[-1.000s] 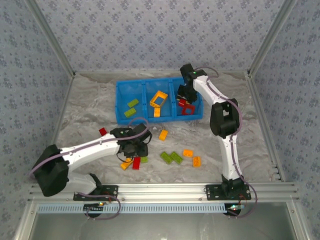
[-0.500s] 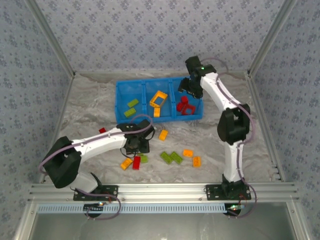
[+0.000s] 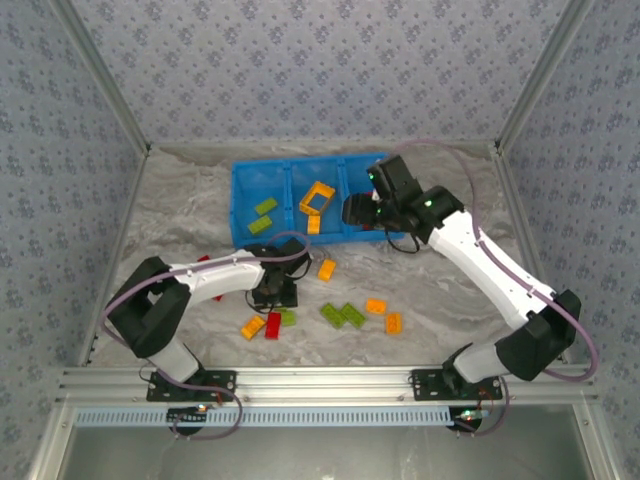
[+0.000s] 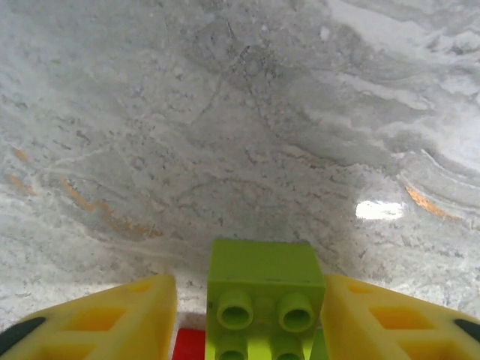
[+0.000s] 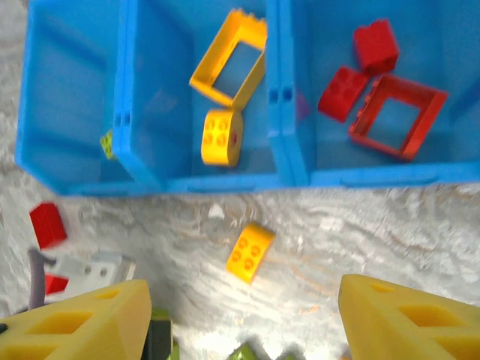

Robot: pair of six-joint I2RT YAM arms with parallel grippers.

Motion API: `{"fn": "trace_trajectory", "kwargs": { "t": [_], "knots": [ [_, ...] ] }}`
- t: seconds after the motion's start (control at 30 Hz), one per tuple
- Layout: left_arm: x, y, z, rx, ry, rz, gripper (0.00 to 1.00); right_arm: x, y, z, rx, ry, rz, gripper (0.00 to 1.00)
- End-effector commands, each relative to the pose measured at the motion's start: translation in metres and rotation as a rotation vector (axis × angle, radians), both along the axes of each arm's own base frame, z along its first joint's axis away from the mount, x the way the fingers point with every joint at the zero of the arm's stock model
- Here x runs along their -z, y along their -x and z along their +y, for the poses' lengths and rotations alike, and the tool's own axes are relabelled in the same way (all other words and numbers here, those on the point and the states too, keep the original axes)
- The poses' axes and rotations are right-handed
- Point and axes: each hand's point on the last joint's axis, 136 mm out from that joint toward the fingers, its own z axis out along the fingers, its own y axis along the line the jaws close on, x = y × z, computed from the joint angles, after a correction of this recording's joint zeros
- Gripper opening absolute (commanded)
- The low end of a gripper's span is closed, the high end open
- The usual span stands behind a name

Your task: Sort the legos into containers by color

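With the left gripper's [image 4: 249, 289] spread fingers [image 4: 112, 319] straddling a small glossy lime-green plastic brick [image 4: 264, 262] on the marbled table [image 4: 225, 135], an off-centre squeeze could twist it or snag the red brick [image 4: 191, 345] alongside; the right gripper [image 5: 244, 300] hangs wide open, empty.

Lime green brick [image 4: 265, 289] between the spread yellow jaws, studs facing camera, gap on its left side, red piece [image 4: 189, 346] at bottom edge, grey marbled bench [image 4: 240, 135] beyond

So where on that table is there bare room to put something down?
The table is bare left of the blue bin and in the strip behind it. In front it is crowded: loose bricks lie scattered around the left pincer.
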Motion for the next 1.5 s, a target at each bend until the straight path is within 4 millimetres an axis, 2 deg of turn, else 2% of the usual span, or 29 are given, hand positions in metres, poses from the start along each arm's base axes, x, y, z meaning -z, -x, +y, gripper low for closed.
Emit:
{"fn": "trace_trajectory", "kwargs": {
  "t": [0.0,0.1,0.2,0.27,0.37,0.43,0.5,0.6,0.7,0.8,0.93,1.13,1.27,1.47],
  "knots": [
    [0.004,-0.009,-0.008,0.027,0.009,-0.014,0.42,0.01,0.022,0.002,-0.002,0.014,0.017,0.68],
    [0.004,-0.012,-0.008,0.028,-0.003,-0.024,0.32,0.018,0.04,0.004,-0.029,0.005,0.015,0.67],
    [-0.005,-0.019,-0.006,0.019,-0.014,-0.057,0.3,0.019,0.058,0.0,-0.076,-0.011,-0.028,0.66],
    [-0.024,-0.023,0.0,0.017,-0.04,-0.093,0.29,0.023,0.071,-0.002,-0.111,-0.036,-0.044,0.65],
    [-0.07,-0.043,0.009,-0.017,-0.053,-0.167,0.29,0.031,0.094,-0.005,-0.213,-0.047,-0.094,0.67],
    [-0.104,-0.064,0.014,-0.04,-0.035,-0.225,0.29,0.042,0.11,-0.006,-0.282,-0.029,-0.143,0.68],
    [-0.126,-0.085,0.022,-0.057,-0.034,-0.263,0.29,0.043,0.117,0.0,-0.331,-0.03,-0.211,0.69],
    [-0.142,-0.121,0.033,-0.079,-0.046,-0.289,0.29,0.047,0.116,0.005,-0.342,-0.007,-0.228,0.71],
    [-0.149,-0.159,0.046,-0.107,-0.068,-0.304,0.29,0.045,0.11,0.018,-0.359,-0.003,-0.219,0.7],
    [-0.147,-0.197,0.058,-0.14,-0.087,-0.297,0.29,0.038,0.107,0.032,-0.383,-0.016,-0.225,0.7],
    [-0.135,-0.251,0.056,-0.132,-0.086,-0.305,0.3,0.04,0.108,0.047,-0.426,-0.016,-0.234,0.7],
    [-0.109,-0.312,0.059,-0.172,-0.11,-0.309,0.3,0.044,0.112,0.069,-0.515,0.013,-0.23,0.71],
    [-0.089,-0.332,0.062,-0.188,-0.11,-0.296,0.31,0.051,0.118,0.084,-0.582,0.03,-0.214,0.71],
    [-0.055,-0.335,0.058,-0.196,-0.108,-0.249,0.34,0.072,0.119,0.106,-0.636,0.071,-0.167,0.71]
  ]
}}
